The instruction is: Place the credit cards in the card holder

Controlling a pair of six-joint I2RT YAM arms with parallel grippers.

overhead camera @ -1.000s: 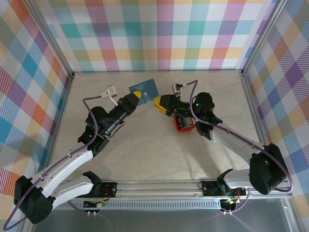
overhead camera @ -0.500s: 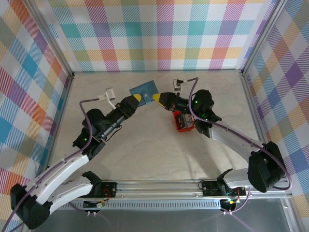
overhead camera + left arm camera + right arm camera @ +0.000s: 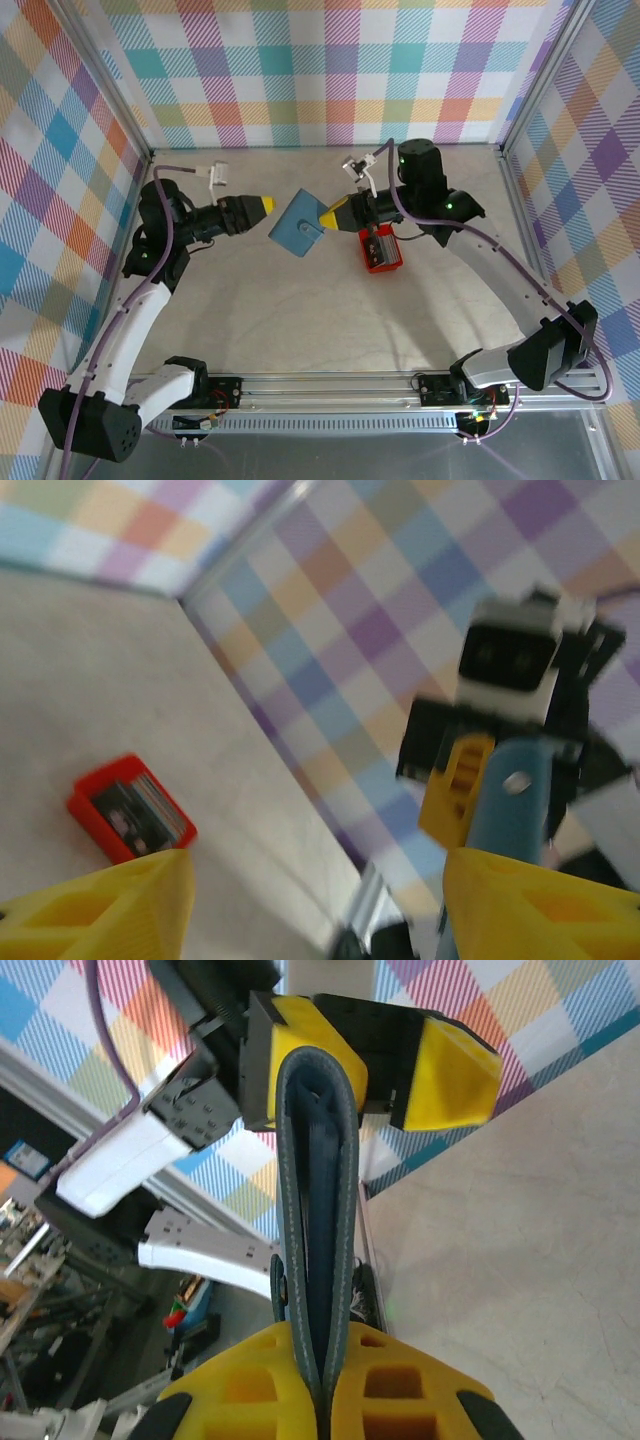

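Right now the right gripper (image 3: 327,215) is clamping the blue card holder (image 3: 296,226) by one edge and holding it out between the two arms. Seen edge-on from the right wrist, the holder is looking folded nearly shut. The left gripper (image 3: 264,204) is hovering near it, fingers apart and empty. It should be taking the free flap squarely to spread the pockets. The credit cards (image 3: 381,243) are lying in the small red tray (image 3: 383,268) just beside the holder, and the right arm is reaching over them, crowding any pick.
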